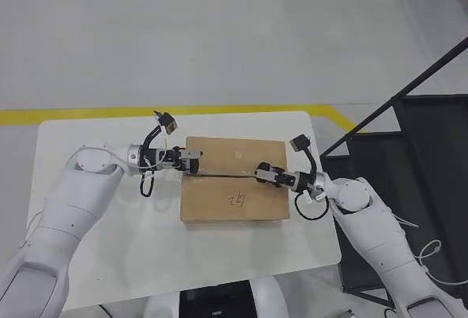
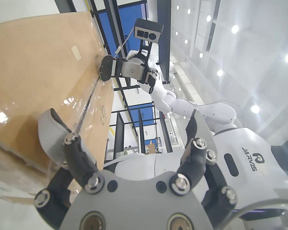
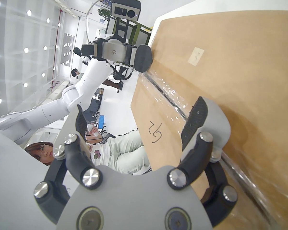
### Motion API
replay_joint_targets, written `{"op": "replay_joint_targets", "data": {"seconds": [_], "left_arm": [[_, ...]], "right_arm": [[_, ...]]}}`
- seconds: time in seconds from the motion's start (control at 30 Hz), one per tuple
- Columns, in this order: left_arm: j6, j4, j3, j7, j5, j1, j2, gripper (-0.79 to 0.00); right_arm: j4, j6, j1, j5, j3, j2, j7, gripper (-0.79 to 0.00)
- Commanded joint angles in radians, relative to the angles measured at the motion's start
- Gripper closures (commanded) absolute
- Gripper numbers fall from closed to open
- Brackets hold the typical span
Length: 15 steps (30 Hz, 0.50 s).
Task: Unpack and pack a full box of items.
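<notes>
At the box (image 1: 234, 199) seam, left claw (image 1: 194, 163) and right claw (image 1: 261, 172) gape.

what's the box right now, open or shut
Shut: the box has a flat closed top, with clear tape running along its centre seam.

Left arm (image 1: 75, 199) bent at elbow, forearm level, pointing inward. Right arm (image 1: 377, 230) mirrors it, forearm pointing back toward the left one. Left gripper (image 1: 192, 163) and right gripper (image 1: 261, 172) face each other tip to tip, well apart, roughly on one line. Both wrists rolled so the jaws open up-down; from above each gripper looks narrow. Left wrist view: fingers (image 2: 50, 130) spread wide. Right wrist view: fingers (image 3: 198, 118) spread wide too. Each wrist carries a bracket-mounted wrist camera (image 1: 168, 122) standing off the forearm.
</notes>
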Motion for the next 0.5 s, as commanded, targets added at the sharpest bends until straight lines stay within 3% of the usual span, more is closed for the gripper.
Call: {"op": "replay_joint_targets", "data": {"seconds": [0.0, 0.23, 0.47], "left_arm": [[0.012, -0.024, -0.027, 0.007, 0.012, 0.025, 0.013, -0.785], [0.059, -0.104, -0.114, 0.034, 0.044, 0.117, 0.053, -0.785], [0.077, -0.151, -0.169, 0.054, 0.061, 0.175, 0.075, -0.785]], "right_arm": [[-0.003, 0.006, -0.011, -0.003, 0.010, 0.003, 0.004, -0.785], [-0.005, 0.016, -0.055, -0.001, 0.056, 0.014, -0.014, -0.785], [-0.026, 0.016, -0.100, 0.002, 0.107, 0.025, -0.033, -0.785]]}}
